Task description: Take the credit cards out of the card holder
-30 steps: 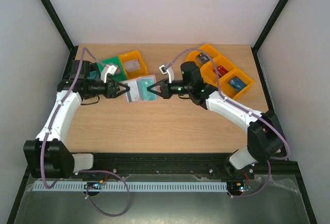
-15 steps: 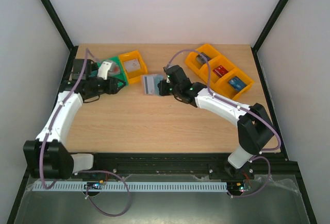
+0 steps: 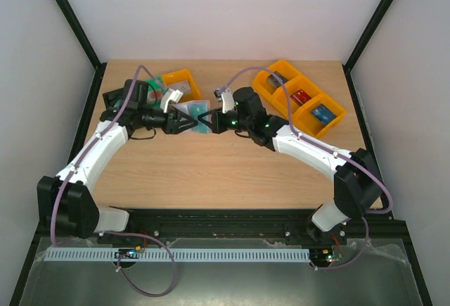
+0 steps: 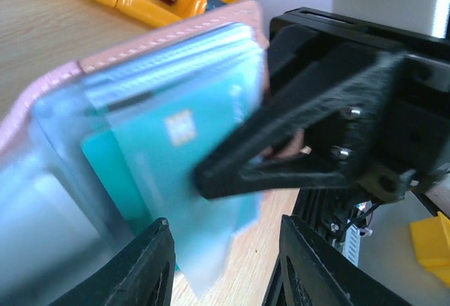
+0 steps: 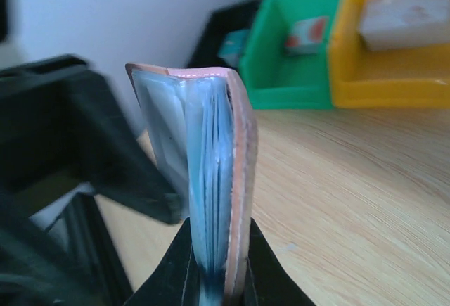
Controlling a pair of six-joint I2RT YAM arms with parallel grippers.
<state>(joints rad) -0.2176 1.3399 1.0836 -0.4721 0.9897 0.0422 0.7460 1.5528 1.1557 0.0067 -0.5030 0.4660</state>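
The card holder (image 5: 242,144) is showing pinky tan on its outside, with a line of pale stitches along the edge. Inside it is looking light blue. A teal card (image 4: 162,172) is showing a small gold square. The table (image 3: 211,172) is looking light brown with thin wood lines. The green bin (image 5: 295,81) is shining bright green, and the yellow bin (image 5: 394,84) beside it is glowing orange-yellow.

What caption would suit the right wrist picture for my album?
Right end effector pinching the card holder edge-on, with a green bin and a yellow bin behind.
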